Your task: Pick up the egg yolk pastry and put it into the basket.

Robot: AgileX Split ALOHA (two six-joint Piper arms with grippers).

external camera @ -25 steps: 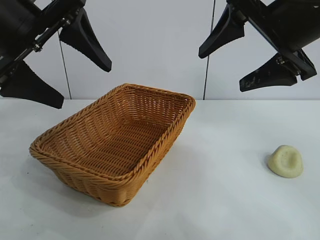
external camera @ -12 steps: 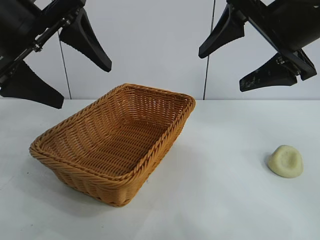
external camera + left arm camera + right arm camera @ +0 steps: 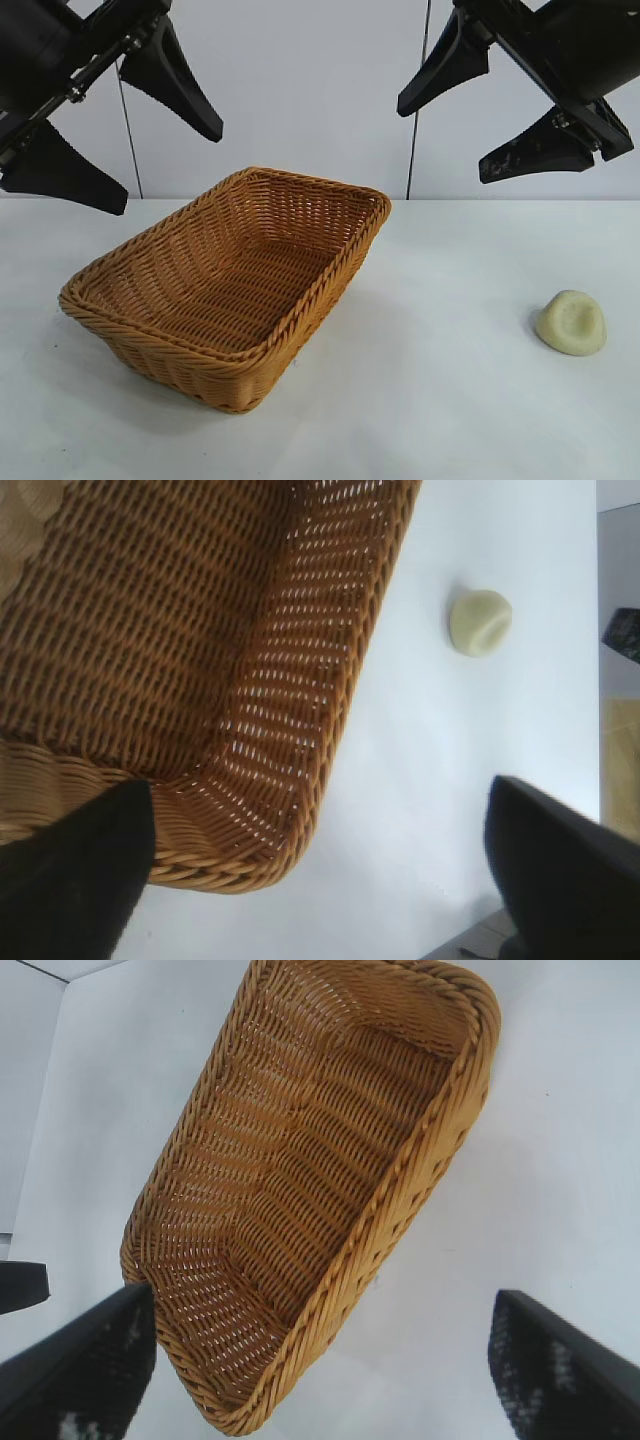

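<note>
The egg yolk pastry, a small pale cream-yellow dome with a dent, lies on the white table at the right. It also shows in the left wrist view. The orange-brown wicker basket stands empty at the left centre; it also shows in the left wrist view and the right wrist view. My left gripper hangs open high above the basket's left end. My right gripper hangs open high over the table, above and left of the pastry. Both are empty.
A white wall with two vertical seams stands behind the table. The table's edge and a dark object show at the border of the left wrist view.
</note>
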